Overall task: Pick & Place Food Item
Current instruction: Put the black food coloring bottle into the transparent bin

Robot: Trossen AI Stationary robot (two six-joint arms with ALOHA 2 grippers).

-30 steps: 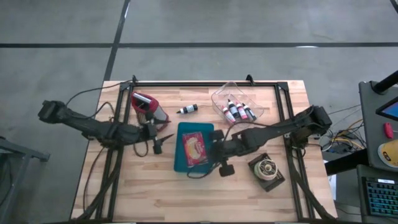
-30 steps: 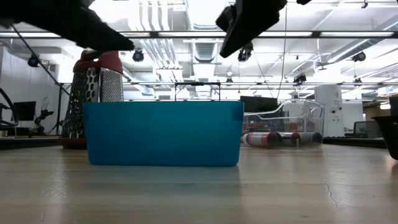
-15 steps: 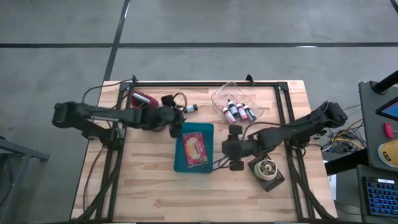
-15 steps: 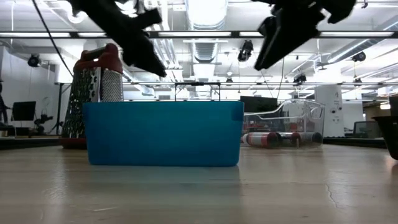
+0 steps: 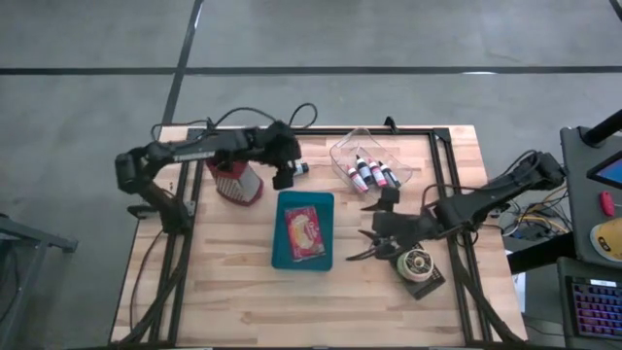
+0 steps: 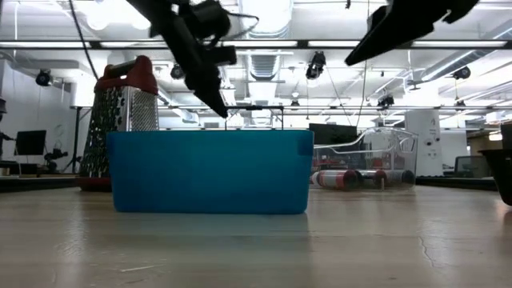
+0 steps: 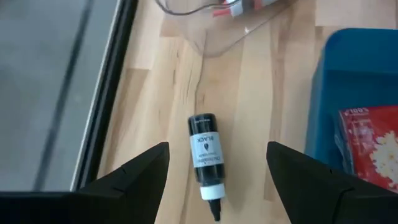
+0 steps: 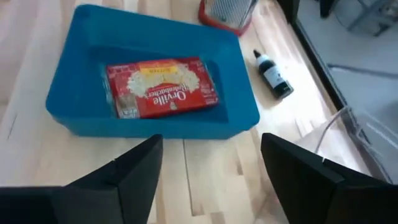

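Note:
A red popcorn packet [image 5: 302, 229] lies flat in the blue bin [image 5: 326, 255] at the table's middle; my right wrist view shows the packet [image 8: 161, 93] from above. My right gripper [image 5: 362, 233] hangs open in the air to the right of the bin, fingers empty [image 8: 211, 140]. My left gripper [image 5: 288, 175] is open above the table beyond the bin's far left corner. A small black bottle [image 7: 205, 158] lies on its side on the wood below the left fingers, which stand apart from it.
A red-topped metal grater [image 5: 233, 180] stands left of the bin. A clear container [image 5: 369, 167] with small bottles sits at the far right. A round dial-like object [image 5: 418, 264] lies near the right gripper. Black frame rails [image 5: 321, 131] run along the table's far and side edges.
My left gripper has swung from the bin's left side up toward the far edge and stands over the black bottle. My right gripper has drawn back from the bin toward the table's right edge and opened. The packet has stayed in the bin.

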